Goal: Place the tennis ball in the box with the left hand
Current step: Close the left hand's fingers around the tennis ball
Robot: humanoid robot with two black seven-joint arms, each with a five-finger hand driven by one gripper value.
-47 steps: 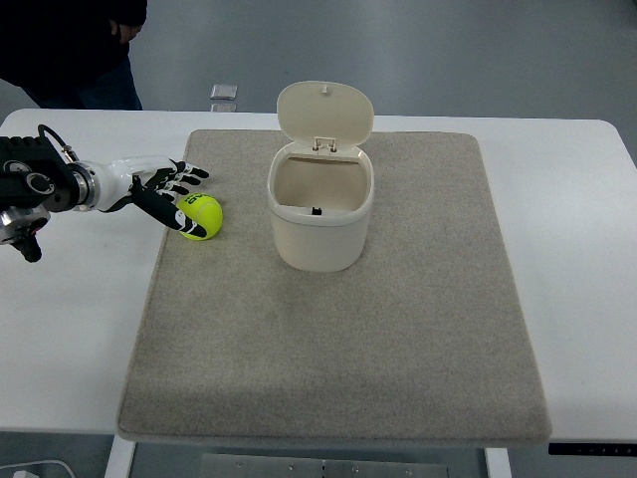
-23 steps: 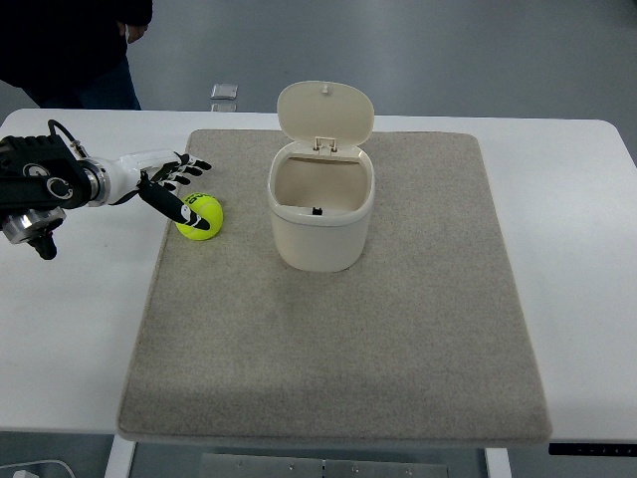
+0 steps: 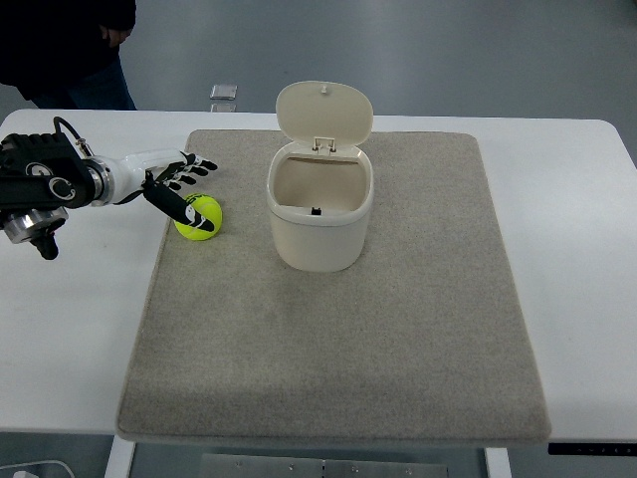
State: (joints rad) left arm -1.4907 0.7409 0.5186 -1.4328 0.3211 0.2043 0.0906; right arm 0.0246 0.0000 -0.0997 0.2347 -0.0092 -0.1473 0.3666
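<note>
A yellow-green tennis ball (image 3: 200, 220) lies on the grey mat (image 3: 338, 329) near its left edge. My left hand (image 3: 181, 186) comes in from the left and hovers just over the ball's upper left side, fingers spread, thumb reaching across the ball's top. It holds nothing. To the right of the ball stands the cream box (image 3: 320, 206), a small bin with its lid (image 3: 324, 113) flipped up at the back and its inside bare. The right arm does not show.
The mat lies on a white table (image 3: 70, 319). A person in dark clothes (image 3: 65, 50) stands beyond the table's far left corner. A small silver object (image 3: 224, 93) rests on the floor behind the table.
My left hand has moved only slightly, still hovering at the ball's upper left. The ball has stayed where it was.
</note>
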